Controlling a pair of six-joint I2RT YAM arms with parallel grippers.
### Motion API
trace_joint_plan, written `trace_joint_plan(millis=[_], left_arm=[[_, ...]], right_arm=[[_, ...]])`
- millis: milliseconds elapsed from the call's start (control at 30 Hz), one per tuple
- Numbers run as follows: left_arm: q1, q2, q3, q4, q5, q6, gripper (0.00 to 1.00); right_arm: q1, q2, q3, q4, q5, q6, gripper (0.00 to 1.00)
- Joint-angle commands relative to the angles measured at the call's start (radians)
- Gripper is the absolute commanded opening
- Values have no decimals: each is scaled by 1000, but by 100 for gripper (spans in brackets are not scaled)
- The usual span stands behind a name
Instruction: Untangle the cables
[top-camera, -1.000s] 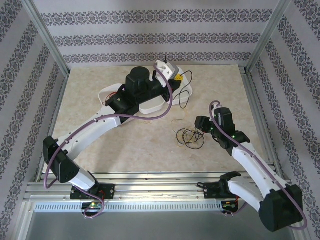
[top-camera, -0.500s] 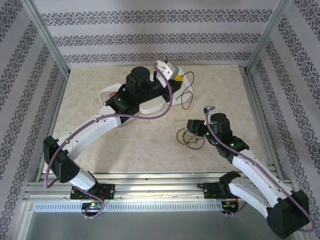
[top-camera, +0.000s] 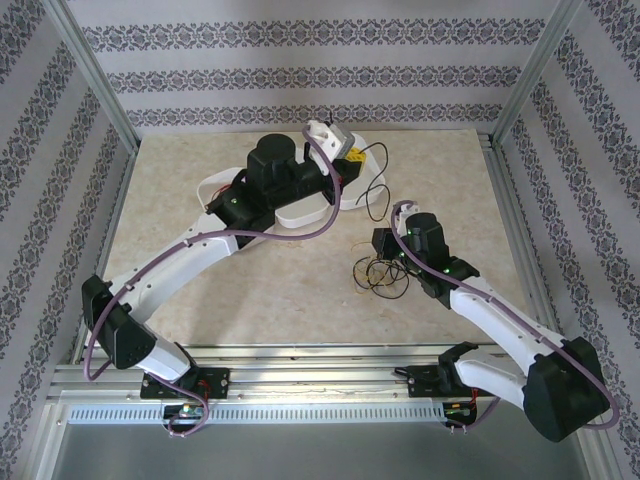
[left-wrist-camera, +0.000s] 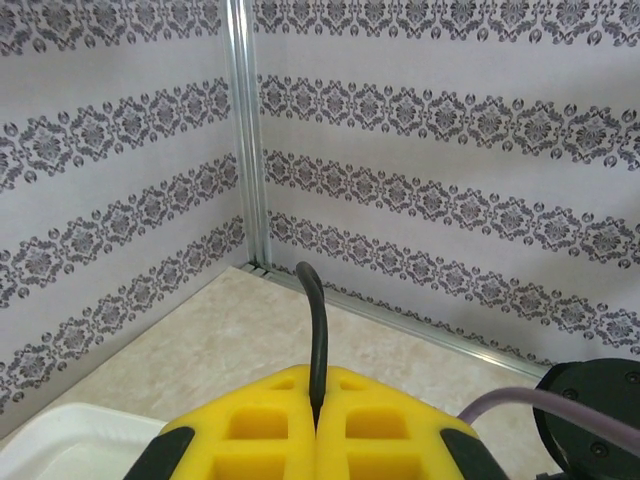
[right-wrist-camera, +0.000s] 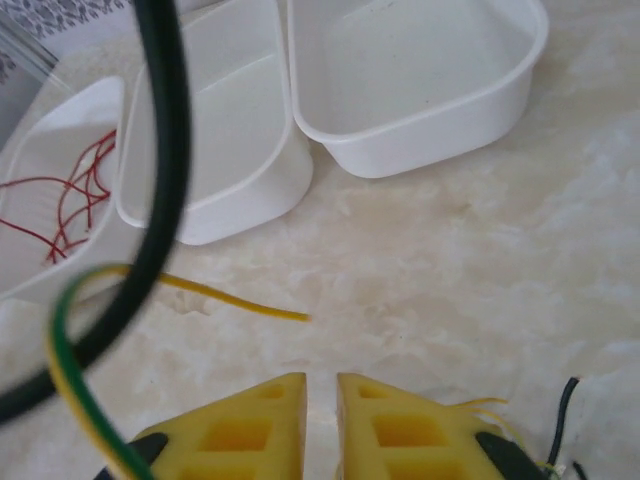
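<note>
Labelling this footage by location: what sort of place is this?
Likely a lab test cell for robots, not a home: an aluminium frame with wallpaper-print panels encloses a marble-look tabletop, where two arms are bolted to a rail.

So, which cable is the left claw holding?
The black cable, pinched in the shut left claw and rising from it. The red cables lie in a white tray; a yellow cable lies on the table.

Trays (right-wrist-camera: 430, 90): white plastic, smooth, glossy. Tabletop (top-camera: 280, 300): beige marble-look, matt. Frame rails (top-camera: 300, 358): bare metal. Black cable (left-wrist-camera: 316, 330): smooth sheath.
</note>
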Motion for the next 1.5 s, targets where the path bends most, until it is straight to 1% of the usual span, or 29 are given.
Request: trace_joint_plan(millis=[0,133,200,433,600,767,933,1033,1300,1467], left_arm=[[-10,-44,-7,3,-84,54,0],[8,-54,5,-36,-190,112,0],[38,-57,8,-40,-219,119,0],[175,-41,30,-42,-209,82,0],[265,-12,39,-48,-172,35,0],[289,40,42,-89,-184,26,0],[306,104,54,-137,-252,27,0],[322,141,54,-154,-273,7,0],[360,232,46,-182,-272,-64,0],[371,289,51,-196,-267,-84,0]], right_arm=[[5,7,18,-10,41,-1,9],[-9,17,-9,-24,36,9,2],[-16,26,-21,-32,29,21,0],[-51,72,-42,-72,25,61,0],[-67,100,-46,-59,-19,73,0],[-61,126,-7,-67,-51,65,0],[-48,163,39,-87,-69,62,0],[-45,173,38,-90,-72,68,0],[-41,190,24,-83,-79,82,0],[-35,221,34,-80,-90,86,0]])
